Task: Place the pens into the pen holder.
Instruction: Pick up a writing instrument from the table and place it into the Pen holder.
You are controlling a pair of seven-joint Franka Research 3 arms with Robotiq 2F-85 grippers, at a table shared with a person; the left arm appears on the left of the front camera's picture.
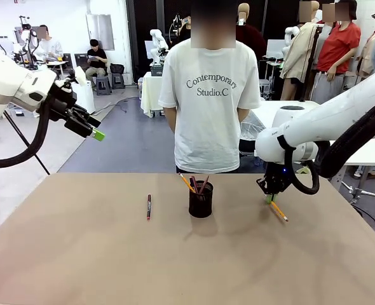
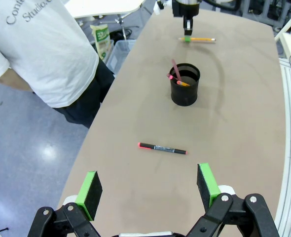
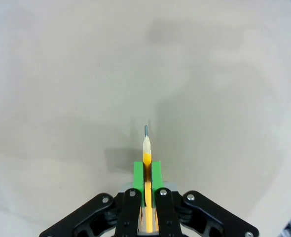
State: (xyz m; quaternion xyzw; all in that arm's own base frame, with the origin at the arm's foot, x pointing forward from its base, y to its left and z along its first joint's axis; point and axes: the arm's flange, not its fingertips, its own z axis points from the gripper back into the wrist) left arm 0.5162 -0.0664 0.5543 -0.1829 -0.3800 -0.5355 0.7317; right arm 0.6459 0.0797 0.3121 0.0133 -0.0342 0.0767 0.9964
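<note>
The black mesh pen holder (image 1: 201, 199) (image 2: 185, 85) stands mid-table with a yellow pencil and a pink pen leaning inside it. A dark red-and-black pen (image 1: 149, 206) (image 2: 162, 148) lies flat on the table to its left. To the holder's right, my right gripper (image 1: 269, 198) (image 3: 146, 170) is down at the table, shut on one end of a yellow-orange pencil (image 1: 278, 211) (image 3: 146, 145) (image 2: 200, 39). The pencil's sharpened tip sticks out past the green pads. My left gripper (image 1: 97, 133) (image 2: 150, 185) hangs open and empty, high over the table's left side.
A person in a white T-shirt (image 1: 208, 95) stands at the far edge behind the holder, hands out of sight. The brown table (image 1: 98, 267) has bare room in front and on both sides. A white table (image 1: 365, 152) stands beyond the right arm.
</note>
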